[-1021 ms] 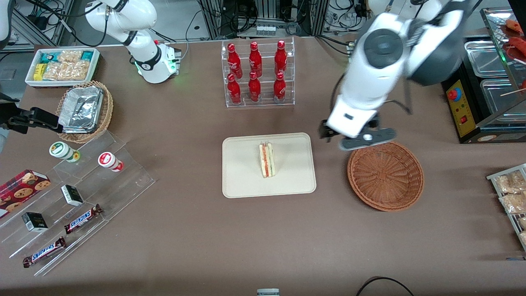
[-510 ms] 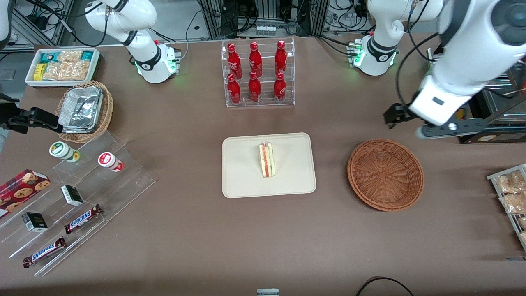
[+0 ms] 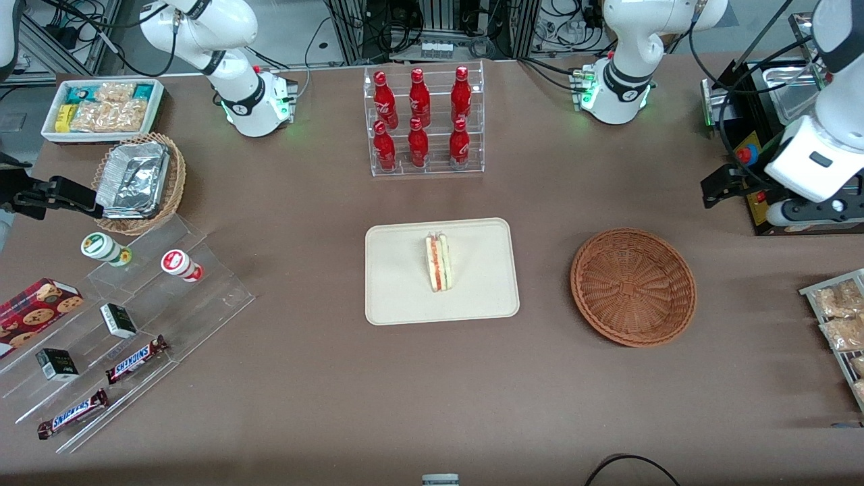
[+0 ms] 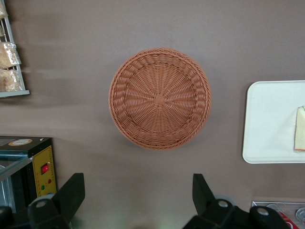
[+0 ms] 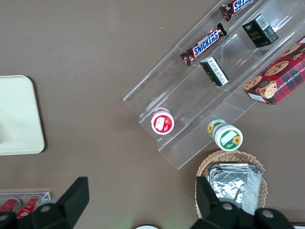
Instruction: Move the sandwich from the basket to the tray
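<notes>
Sandwich (image 3: 439,262) resting on tray (image 3: 398,297) at frame centre; basket (image 3: 633,287) beside it. Tool (image 3: 796,202) spread wide (gripping nothing), raised at right edge over bench (image 3: 324,378).

Basket (image 3: 633,288): reddish-brown woven wicker, rough and ribbed. Tray (image 3: 398,297): smooth, matt cream plastic. Sandwich (image 3: 439,262): soft pale bread. Bench (image 3: 337,378): matt brown covering. Hand (image 4: 138,198), high over the bench at the working arm's end: matt black fingers spread wide.
</notes>
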### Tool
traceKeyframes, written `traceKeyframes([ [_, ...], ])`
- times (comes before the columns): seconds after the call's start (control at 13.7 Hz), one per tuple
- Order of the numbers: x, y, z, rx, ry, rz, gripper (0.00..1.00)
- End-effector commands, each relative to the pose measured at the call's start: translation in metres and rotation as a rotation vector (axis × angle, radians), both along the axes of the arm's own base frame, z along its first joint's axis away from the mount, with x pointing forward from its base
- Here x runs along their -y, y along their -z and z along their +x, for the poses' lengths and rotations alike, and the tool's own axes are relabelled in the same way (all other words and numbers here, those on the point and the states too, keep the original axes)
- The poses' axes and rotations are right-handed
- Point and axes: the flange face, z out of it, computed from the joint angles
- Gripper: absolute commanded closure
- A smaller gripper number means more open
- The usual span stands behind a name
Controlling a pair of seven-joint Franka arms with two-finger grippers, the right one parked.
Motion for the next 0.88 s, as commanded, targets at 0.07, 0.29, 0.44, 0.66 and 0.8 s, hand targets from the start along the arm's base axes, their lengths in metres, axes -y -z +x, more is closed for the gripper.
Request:
traceKeyframes([
  [0.07, 0.005, -0.006, 0.013, 0.011, 0.011, -0.017, 0.0],
  [0.29, 0.005, -0.015, 0.008, 0.025, 0.043, -0.019, 0.0],
  [0.44, -0.002, -0.02, 0.0, 0.006, 0.089, -0.022, 0.0],
  [0.66, -0.006, -0.019, 0.0, -0.016, 0.087, -0.022, 0.0],
  [0.8, -0.008, -0.019, 0.0, -0.014, 0.083, -0.021, 0.0],
])
